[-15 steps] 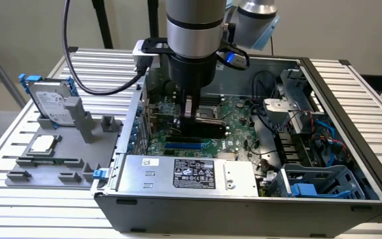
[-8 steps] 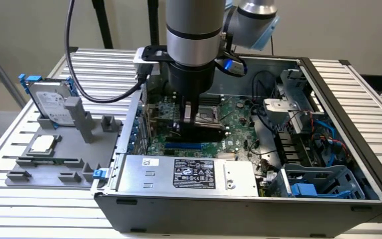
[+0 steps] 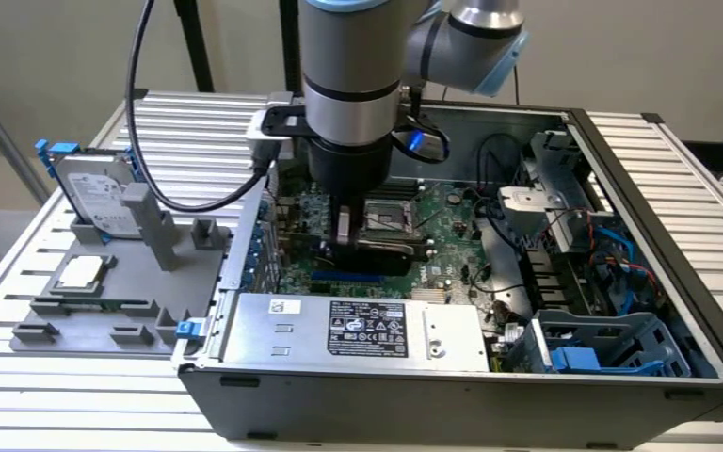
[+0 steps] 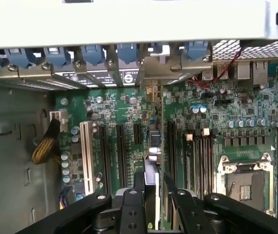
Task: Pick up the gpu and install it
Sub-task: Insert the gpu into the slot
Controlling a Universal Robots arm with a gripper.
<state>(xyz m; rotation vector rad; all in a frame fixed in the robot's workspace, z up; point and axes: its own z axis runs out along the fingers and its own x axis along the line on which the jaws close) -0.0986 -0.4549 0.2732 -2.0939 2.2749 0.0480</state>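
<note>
Inside, end effector [image 4: 151, 195] around edge-on gpu [image 4: 151, 161].

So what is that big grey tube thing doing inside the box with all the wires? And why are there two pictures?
The big grey tube is a robot arm. The box is a computer case with its side taken off, so you can see the green motherboard inside, the main board that other parts plug into.

One picture is from a camera standing beside the table. The other is from a camera on the arm's wrist, looking down past its black gripper.

The gripper is pinching a thin flat card, the gpu, seen edge-on. It holds it low over the long slots on the motherboard.

On the exterior view's left, outside the case, a grey rack holds spare parts, such as a silver hard drive in a blue frame.
</note>
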